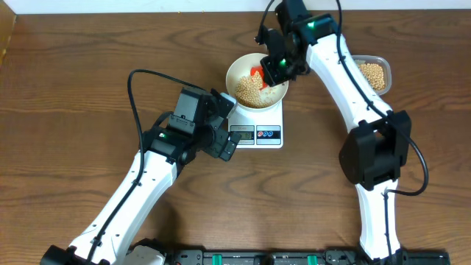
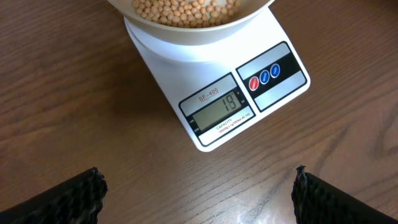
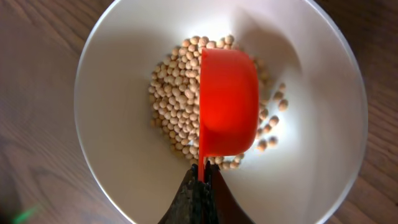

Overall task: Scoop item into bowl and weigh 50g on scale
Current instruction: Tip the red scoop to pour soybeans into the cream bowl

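Right pincer [image 3: 203, 182] is pressed tight on the thin handle of a red scoop [image 3: 228, 99], fingers meeting w/ only the handle btwn them. Scoop cup sits just ahead of the fingertips, over the bowl [image 3: 112, 162]. Only smooth red plastic shows, so can't tell if anything is in the cup. Under and around it lies a loose heap of beans [image 3: 174, 102] at the bowl's middle, a few strays to the pincer's right, bare white wall all round. The cup hides part of the heap. Left pincer [image 2: 196, 182] is spread wide, nothing btwn the fingers, high over the wood tabletop [image 2: 62, 93]. Only the two dark tips show, cut off at the bottom edge. Just ahead of it is the scale [image 2: 186, 74], front edge toward the pincer. Display [image 2: 217, 107] reads approx "19", red "SF-400" above it; tiny print below too small to read. Right of the display are three round buttons [image 2: 264, 77], one red, two blue. Bowl stands on the scale's far end, mostly cut off by the top edge there. Well behind the right pincer, past its arm, a clear tub [image 1: 388, 70] holds more beans, near side hidden by the arm.
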